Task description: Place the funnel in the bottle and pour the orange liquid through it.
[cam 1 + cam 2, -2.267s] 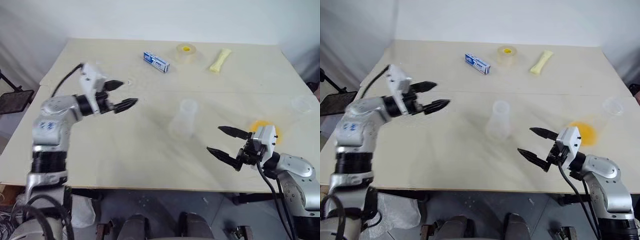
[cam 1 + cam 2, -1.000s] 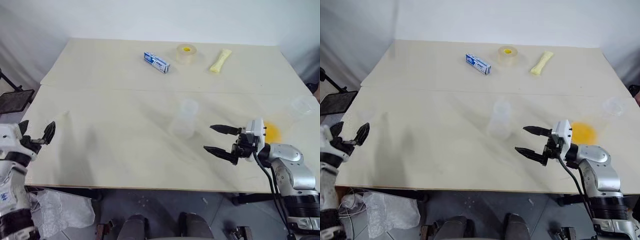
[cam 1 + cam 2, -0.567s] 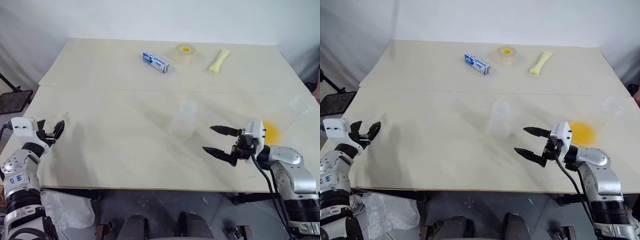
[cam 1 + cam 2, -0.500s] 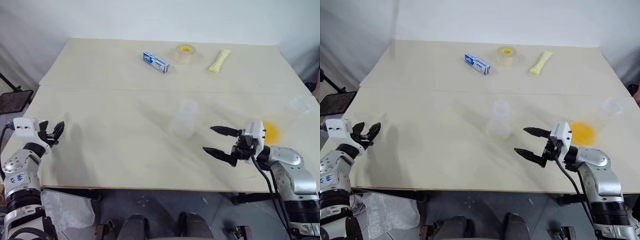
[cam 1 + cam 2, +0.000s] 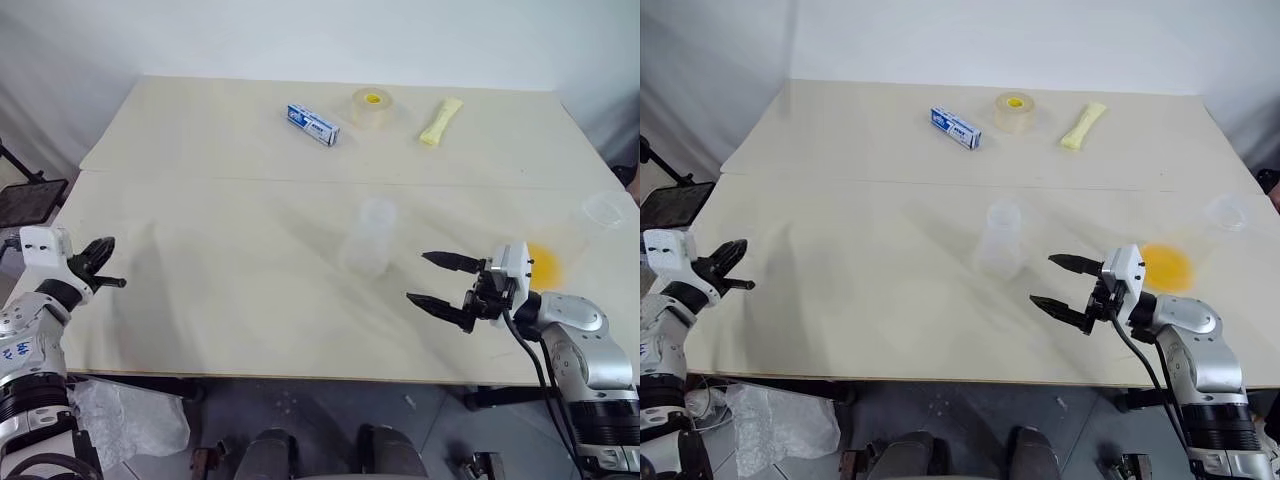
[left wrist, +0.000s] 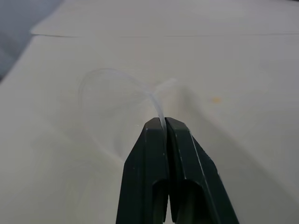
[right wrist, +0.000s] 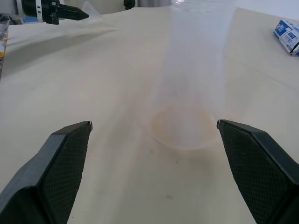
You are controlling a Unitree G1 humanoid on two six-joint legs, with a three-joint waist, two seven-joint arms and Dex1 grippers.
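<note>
Clear plastic, the funnel (image 6: 117,95) sits pinched by its rim in your left pincer (image 6: 164,122), far to the left of the bottle (image 5: 366,238) at the table's (image 5: 240,150) near edge. Your right pincer (image 5: 432,279) gapes wide just right of the bottle, with the orange liquid (image 5: 543,263) beyond it.

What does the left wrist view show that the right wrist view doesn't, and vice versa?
Left wrist view adds: a close look at the clear funnel, its rim pinched in the shut left tool. Right wrist view adds: the right tool wide open, the clear bottle standing ahead between its fingers, untouched, and a blue-and-white box. Both: the pale table and the left tool with the funnel, seen far off from the right wrist.
</note>
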